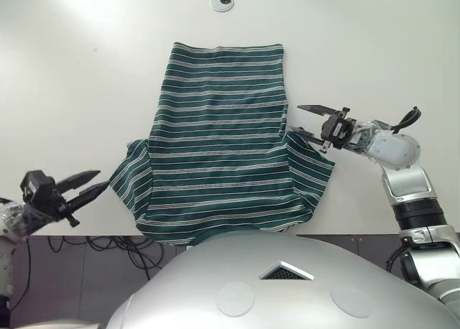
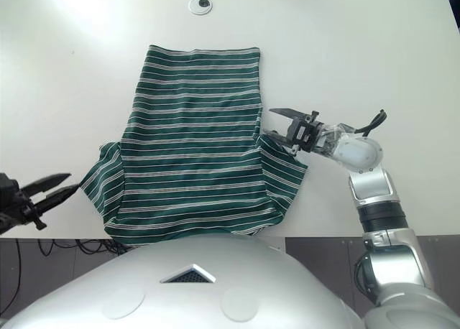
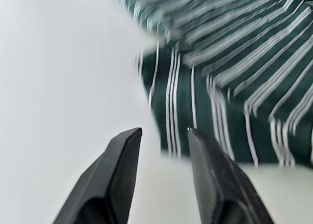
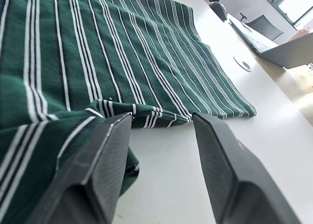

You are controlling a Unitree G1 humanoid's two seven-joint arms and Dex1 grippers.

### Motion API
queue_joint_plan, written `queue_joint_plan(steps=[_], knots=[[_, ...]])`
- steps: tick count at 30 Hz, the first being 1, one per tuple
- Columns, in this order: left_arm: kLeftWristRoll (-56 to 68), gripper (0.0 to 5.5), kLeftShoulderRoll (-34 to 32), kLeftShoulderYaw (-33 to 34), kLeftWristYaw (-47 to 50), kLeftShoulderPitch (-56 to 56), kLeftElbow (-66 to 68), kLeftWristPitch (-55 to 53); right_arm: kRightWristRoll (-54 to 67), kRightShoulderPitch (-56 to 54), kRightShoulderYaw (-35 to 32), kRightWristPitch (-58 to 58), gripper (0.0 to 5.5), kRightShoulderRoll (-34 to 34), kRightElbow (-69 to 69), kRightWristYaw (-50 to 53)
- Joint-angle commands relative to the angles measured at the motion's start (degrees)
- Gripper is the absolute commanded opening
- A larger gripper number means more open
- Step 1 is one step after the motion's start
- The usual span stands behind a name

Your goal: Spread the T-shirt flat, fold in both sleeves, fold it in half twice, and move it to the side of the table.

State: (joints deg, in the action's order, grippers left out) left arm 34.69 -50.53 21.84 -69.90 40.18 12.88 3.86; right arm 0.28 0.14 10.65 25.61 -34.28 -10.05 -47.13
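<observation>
Lying nearly flat on a white worktop [image 1: 86, 70], a dark green T-shirt [image 1: 219, 135] with thin white stripes has its hem toward the far side and a sleeve spread to each side near the near edge. The left end effector [image 1: 102, 179] hovers just beside the left sleeve [image 1: 129, 174], fingers slightly parted and empty. The right end effector [image 1: 295, 120] is spread wide at the right sleeve [image 1: 313, 167], gripping nothing. The cloth looks light, soft and limp, so it will likely sag and bunch when lifted. Each sleeve's outer edge looks like the best place to pinch. Bare worktop lies left, right and far. A small round disc [image 1: 221, 2] sits beyond the hem. The shirt's near part reaches the worktop's edge and could slide off.
</observation>
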Motion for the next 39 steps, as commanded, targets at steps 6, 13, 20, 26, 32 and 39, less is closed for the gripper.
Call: queue_joint_plan(steps=[6, 13, 20, 26, 32, 39], knots=[[-1.07, 2.57, 2.09, -2.79, 1.48, 1.86, -10.07, -13.12, 0.44, 0.97, -0.56, 0.26, 2.28, -0.67, 0.84, -0.09], [-2.27, 1.7, 3.16, -1.54, 3.93, 2.41, -13.02, -16.5, 0.22, 1.4, -0.67, 0.46, 2.28, -1.18, 0.67, -0.29], [-2.65, 0.58, 3.21, -0.24, 3.44, 0.63, -11.45, -17.42, -0.24, 1.16, -0.2, 0.63, 2.28, -1.18, -0.01, -0.62], [-1.76, 0.01, 2.6, 0.77, 0.38, -1.73, -9.5, -18.25, -0.64, 1.05, 0.13, 0.93, 2.28, -1.17, -0.7, -0.8], [0.98, 0.01, 1.57, 3.94, -3.47, -2.32, -12.45, -21.07, -0.83, 1.14, 0.3, 1.07, 2.28, -1.12, -1.03, -0.74], [6.83, 0.01, 2.6, 5.67, -3.46, -4.46, -23.18, -27.46, -0.92, 1.02, 0.47, 1.03, 2.28, -1.03, -1.25, -0.85]])
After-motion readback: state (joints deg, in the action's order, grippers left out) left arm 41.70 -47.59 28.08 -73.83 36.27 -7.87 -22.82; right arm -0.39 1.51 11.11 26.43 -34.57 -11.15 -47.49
